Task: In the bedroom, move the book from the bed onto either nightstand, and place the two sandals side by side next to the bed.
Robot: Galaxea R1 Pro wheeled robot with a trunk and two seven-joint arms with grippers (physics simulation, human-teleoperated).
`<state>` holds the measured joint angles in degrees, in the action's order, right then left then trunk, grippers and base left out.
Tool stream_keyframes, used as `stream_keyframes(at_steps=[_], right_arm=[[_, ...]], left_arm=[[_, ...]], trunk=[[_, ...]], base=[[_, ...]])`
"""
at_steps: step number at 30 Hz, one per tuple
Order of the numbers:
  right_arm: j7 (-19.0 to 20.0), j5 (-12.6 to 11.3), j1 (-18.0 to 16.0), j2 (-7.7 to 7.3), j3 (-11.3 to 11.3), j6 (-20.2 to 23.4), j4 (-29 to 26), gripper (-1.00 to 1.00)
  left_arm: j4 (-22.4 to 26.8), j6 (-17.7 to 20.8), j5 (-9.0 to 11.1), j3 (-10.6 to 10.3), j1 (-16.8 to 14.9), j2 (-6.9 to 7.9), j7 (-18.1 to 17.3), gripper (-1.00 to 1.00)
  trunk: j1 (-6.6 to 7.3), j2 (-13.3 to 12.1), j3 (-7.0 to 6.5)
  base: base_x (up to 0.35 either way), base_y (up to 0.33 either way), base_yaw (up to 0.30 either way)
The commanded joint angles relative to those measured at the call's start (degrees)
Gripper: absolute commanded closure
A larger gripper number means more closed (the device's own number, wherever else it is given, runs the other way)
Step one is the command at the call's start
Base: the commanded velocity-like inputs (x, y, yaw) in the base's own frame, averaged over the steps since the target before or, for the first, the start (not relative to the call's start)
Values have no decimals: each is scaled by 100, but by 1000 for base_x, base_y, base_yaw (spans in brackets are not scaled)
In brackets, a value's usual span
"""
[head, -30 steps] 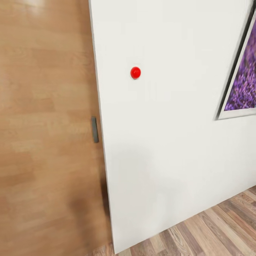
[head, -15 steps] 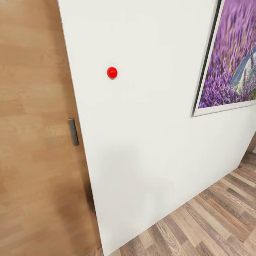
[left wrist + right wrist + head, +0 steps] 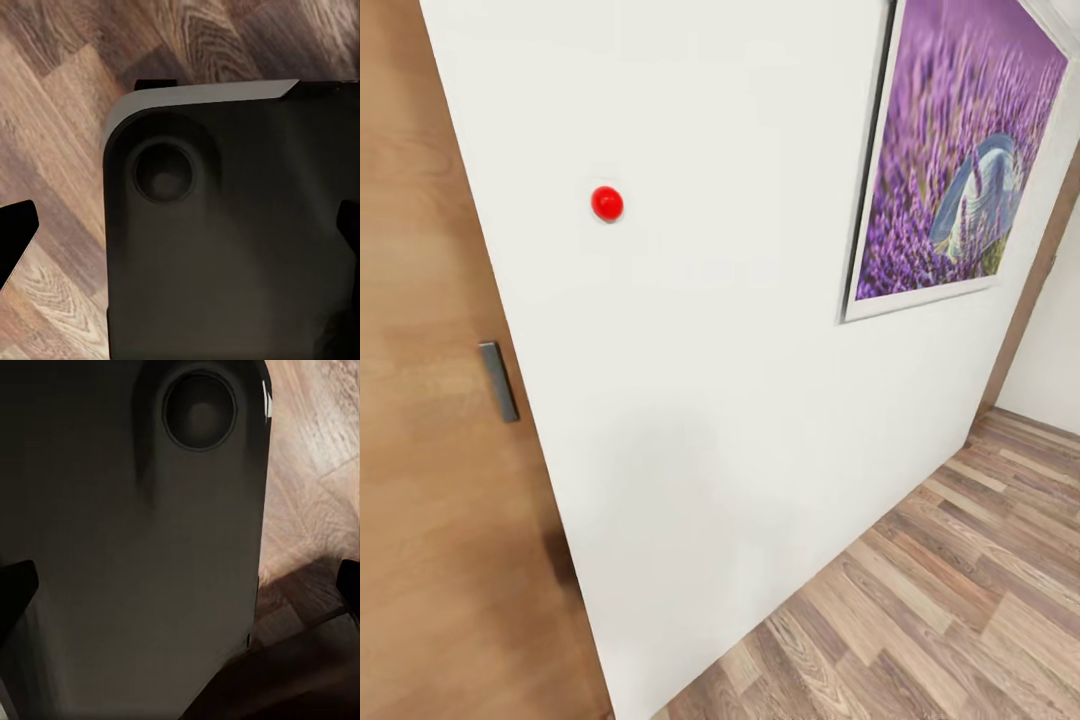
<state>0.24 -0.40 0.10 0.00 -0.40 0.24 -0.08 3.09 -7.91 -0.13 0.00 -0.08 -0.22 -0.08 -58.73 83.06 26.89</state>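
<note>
Left gripper: dark fingertips (image 3: pixel 16 234) at the frame edges, spread wide apart, nothing between them; a dark robot body panel (image 3: pixel 232 240) lies beyond, over wood-plank floor (image 3: pixel 60 112).
Right gripper: fingertips (image 3: pixel 16 581) likewise spread, empty, before a dark panel (image 3: pixel 142 547).
Wall (image 3: pixel 740 380): white, carrying a red knob (image 3: pixel 607 203); lavender picture (image 3: pixel 950 160) to the knob's right; wooden door (image 3: pixel 420 480) with grey handle (image 3: pixel 499 381) to its left.

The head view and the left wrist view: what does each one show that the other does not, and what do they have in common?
The head view alone shows a white wall with a red round knob, a framed picture of purple flowers and a brown wooden door with a dark grey handle. The left wrist view alone shows a dark rounded body of the robot with a round recess, seen from close. Both show a wood-plank floor.
</note>
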Motion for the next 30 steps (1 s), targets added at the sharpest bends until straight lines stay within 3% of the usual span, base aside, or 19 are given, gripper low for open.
stream_keyframes(at_steps=[1,30], right_arm=[[2,-4,-1,0,-4,3,2,-100],[2,-13,-1,-9,-4,3,-1,-100]], left_arm=[[-1,-17,1,0,-1,-1,-1,-100],[-1,-17,2,0,-1,-3,-1,-100]], trunk=[[0,2,4],[0,2,4]], base=[[0,0,-282],[0,0,-267]])
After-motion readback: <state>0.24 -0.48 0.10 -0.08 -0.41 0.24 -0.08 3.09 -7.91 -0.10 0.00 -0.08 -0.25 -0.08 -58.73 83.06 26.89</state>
